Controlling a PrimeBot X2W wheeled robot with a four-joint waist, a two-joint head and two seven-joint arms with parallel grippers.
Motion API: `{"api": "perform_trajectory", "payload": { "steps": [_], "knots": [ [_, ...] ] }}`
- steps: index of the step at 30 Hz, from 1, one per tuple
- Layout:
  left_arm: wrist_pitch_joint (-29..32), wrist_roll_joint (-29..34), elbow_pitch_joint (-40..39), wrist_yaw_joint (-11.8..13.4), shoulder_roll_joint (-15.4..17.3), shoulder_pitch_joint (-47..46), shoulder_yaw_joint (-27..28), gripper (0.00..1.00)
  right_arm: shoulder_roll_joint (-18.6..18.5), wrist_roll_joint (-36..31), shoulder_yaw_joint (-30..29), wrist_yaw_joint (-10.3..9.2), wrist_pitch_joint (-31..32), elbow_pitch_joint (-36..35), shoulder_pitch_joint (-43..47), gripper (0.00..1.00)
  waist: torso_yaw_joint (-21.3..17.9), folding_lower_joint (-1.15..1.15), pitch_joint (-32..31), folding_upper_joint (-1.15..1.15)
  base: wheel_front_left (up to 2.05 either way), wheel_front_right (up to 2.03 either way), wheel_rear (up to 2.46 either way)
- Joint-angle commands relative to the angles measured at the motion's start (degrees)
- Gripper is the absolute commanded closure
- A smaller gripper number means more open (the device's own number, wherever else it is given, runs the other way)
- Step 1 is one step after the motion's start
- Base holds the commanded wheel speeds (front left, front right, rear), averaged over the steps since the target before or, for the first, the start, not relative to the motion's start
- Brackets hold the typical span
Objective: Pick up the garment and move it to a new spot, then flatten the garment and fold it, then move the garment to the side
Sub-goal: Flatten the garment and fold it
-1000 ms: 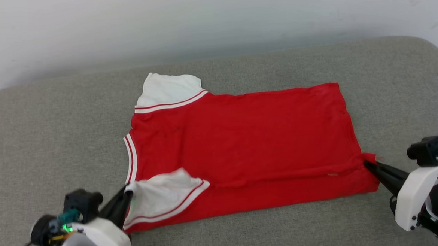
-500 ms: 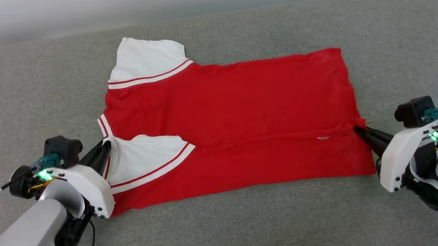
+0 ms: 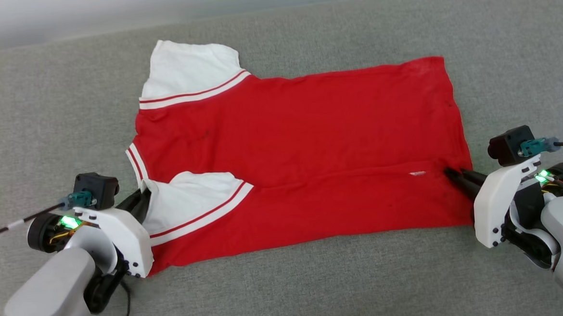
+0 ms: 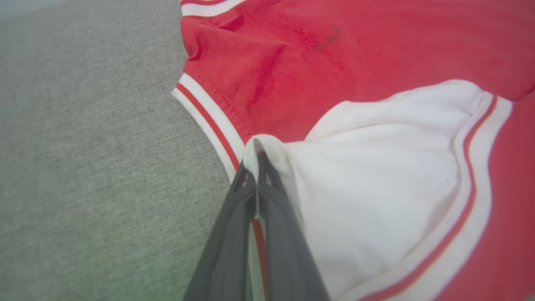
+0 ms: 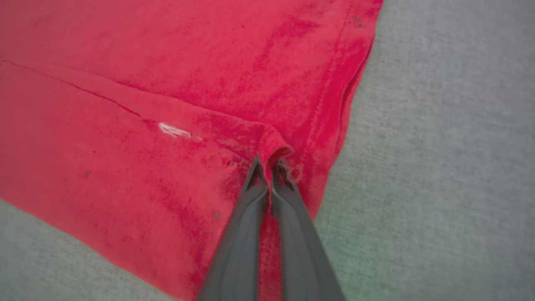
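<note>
red jersey T-shirt (image 3: pixel 300 142) lay flat mid-frame on grey cushion (image 3: pixel 43 117) | left gripper (image 3: pixel 144 192) clamped white sleeve (image 3: pixel 192 201), right gripper (image 3: pixel 449 172) clamped hem edge (image 3: pixel 459 134) | 1 lengthwise fold seemingly laid; further folds, side move pending

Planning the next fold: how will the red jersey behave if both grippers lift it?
Probably floppy: the garment puckers where the left gripper and right gripper pinch it. Likely light, being thin cloth lying flat. It may drag rather than slide on the textured grey cushion.
</note>
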Motion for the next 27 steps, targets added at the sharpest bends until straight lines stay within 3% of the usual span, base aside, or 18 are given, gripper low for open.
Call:
{"api": "perform_trajectory", "payload": {
  "steps": [1,5,10,18,27],
  "knots": [
    [0.6,-0.3,0.4,-0.4,0.0,-0.7,-0.3,0.00,0.0,0.2,0.2,0.00,-0.9,-0.4,0.0,0.00,0.3,-0.01,-1.1,0.00,0.00,0.00,0.00],
    [1.1,-0.5,-0.4,-0.1,1.1,-2.4,0.6,0.00,-1.1,0.9,-0.2,-0.01,-3.1,-1.8,0.9,0.00,1.1,-0.01,-3.1,0.00,0.00,0.00,0.00],
    [6.3,-1.1,-4.7,0.3,4.0,-4.4,0.5,0.00,-2.7,0.9,-0.9,-0.01,-4.3,-4.2,2.1,0.00,1.9,-0.01,-5.0,0.00,0.00,0.00,0.00],
    [24.8,-3.5,-13.1,-1.5,9.0,-9.2,-2.3,0.00,-2.6,0.7,-3.1,-0.01,-4.8,-6.8,4.7,0.00,2.6,-0.01,-6.4,0.00,0.00,0.00,0.00],
    [45.4,-12.0,-17.8,-3.1,11.1,-11.8,-5.1,0.00,-1.7,-0.7,-4.2,-0.01,-2.9,-9.2,5.1,0.00,1.1,-0.01,-6.0,0.00,0.00,0.00,0.00]
  ]
}}
